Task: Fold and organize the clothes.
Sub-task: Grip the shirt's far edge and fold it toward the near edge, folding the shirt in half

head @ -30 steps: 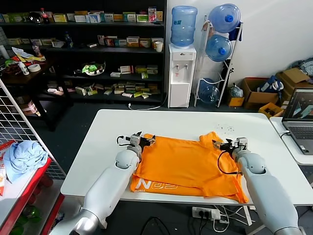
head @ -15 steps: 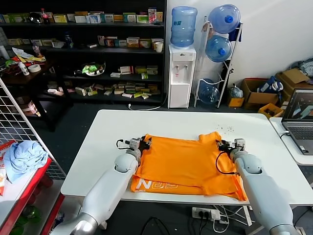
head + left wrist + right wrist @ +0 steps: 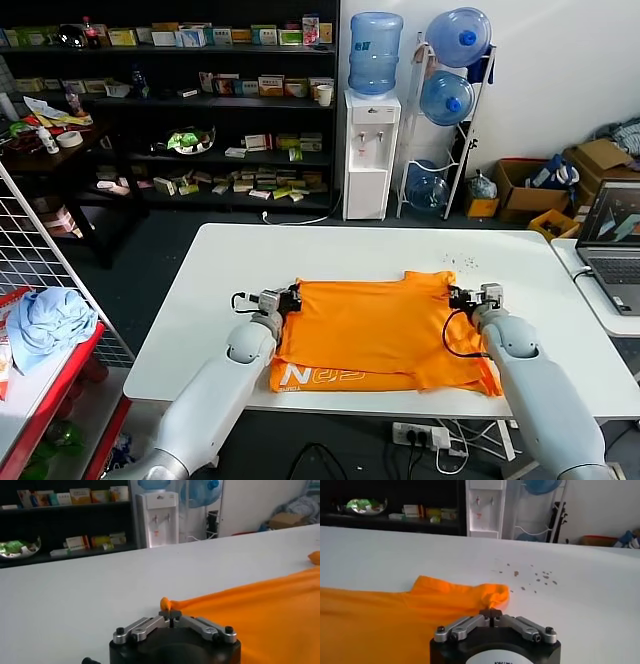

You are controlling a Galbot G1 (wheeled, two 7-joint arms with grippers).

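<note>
On the white table, left gripper and right gripper each pinch the orange T-shirt at its far corners.

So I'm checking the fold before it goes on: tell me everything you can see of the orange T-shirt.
The bright orange short-sleeved T-shirt of thin fabric lies spread on the white table, its near hem folded to show white lettering. Its far edge is stretched fairly straight between both arms: the left gripper is shut on one far corner, the right gripper on the other.
</note>
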